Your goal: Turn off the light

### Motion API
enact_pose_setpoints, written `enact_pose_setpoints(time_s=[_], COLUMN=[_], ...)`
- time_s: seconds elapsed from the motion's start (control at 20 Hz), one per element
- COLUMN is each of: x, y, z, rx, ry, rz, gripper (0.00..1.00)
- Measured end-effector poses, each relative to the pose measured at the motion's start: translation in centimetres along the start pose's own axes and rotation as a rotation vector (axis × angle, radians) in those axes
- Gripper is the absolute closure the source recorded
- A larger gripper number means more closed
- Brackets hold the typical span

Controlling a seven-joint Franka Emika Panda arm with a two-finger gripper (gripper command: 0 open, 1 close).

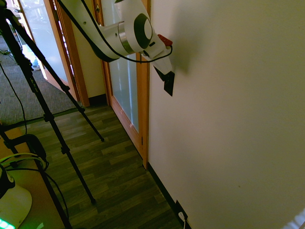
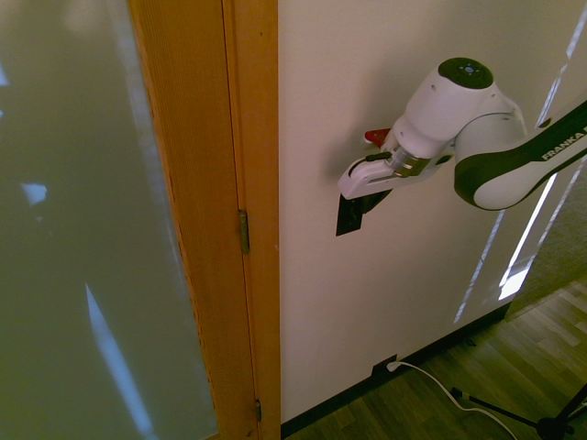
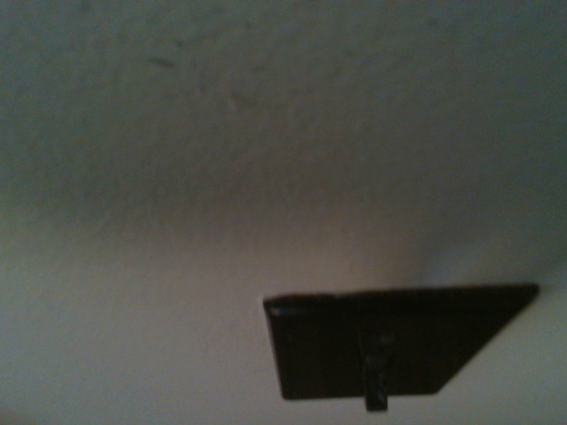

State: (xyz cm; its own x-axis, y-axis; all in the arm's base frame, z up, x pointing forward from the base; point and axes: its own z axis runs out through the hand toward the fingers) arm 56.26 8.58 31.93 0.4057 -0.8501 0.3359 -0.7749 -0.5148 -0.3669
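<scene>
Watching from my station, I see the gripper [image 1: 170,75] at the wall [image 1: 228,114], pointing downward at a slant, with its two fingers closed together, so the tool is narrow; I see no object between them. The light switch [image 1: 169,87] is a black upright plate, fixed on this wall near the wooden door frame [image 2: 260,183]. The fingertips are at the upper part of the plate – whether they touch it, I cannot tell from these views.

In the wrist view the plate appears dark and a little blurred, and a small toggle [image 3: 376,382] is standing out from it. The white arm [image 2: 500,151] is reaching in from the right in the second exterior view, and a red piece [image 1: 165,40] sits on the hand.

Beside the switch there is a door [image 1: 124,90] with frosted glass, and a metal hinge [image 2: 244,231] is on its wooden edge. Low on the wall, near the dark baseboard [image 2: 341,397], I find a black outlet plate [image 2: 383,365] with a white plug [image 2: 393,366] in it – the floor [image 1: 114,176] is of wood-look planks.
</scene>
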Motion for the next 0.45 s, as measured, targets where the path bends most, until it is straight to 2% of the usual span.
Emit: enact_pose_setpoints(time_s=[0.45], x=[-3.9], y=[3.2], z=[-4.0], rx=[-0.02], ry=[-0.024], rz=[-0.014], gripper=[1.0])
